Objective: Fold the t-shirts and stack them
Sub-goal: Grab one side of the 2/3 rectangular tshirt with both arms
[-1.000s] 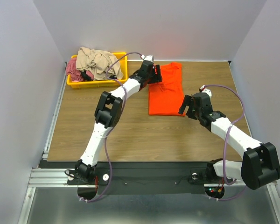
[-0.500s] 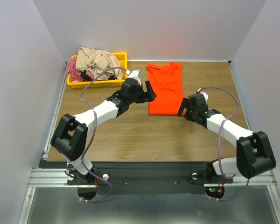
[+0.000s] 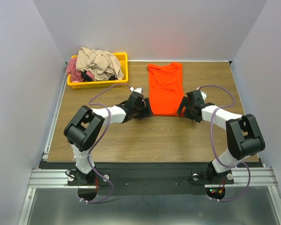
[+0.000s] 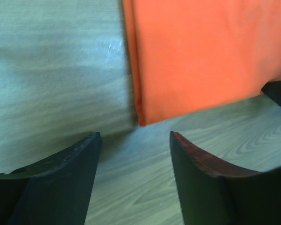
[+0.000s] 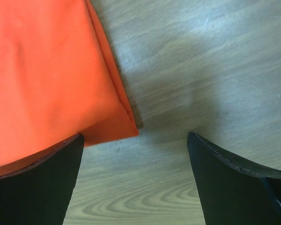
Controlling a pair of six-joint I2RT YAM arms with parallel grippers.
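— What's nearest the arm bases?
— Bare wooden table (image 3: 131, 136). Past it, both grippers sit low at the near hem of the orange-red t-shirt (image 3: 166, 89), which lies flat mid-table. The left gripper (image 4: 134, 138) is spread and empty, just short of the near-left corner. The right gripper (image 5: 136, 138) is parted wide at the near-right corner, pinching nothing.
— Touching cloth?
— Can't tell; one right finger hides some hem.
— Farther back?
— Far left, a yellow tray (image 3: 124, 70) holds a crumpled beige t-shirt (image 3: 96, 61) that mostly buries a dusty-pink t-shirt (image 3: 73, 70).
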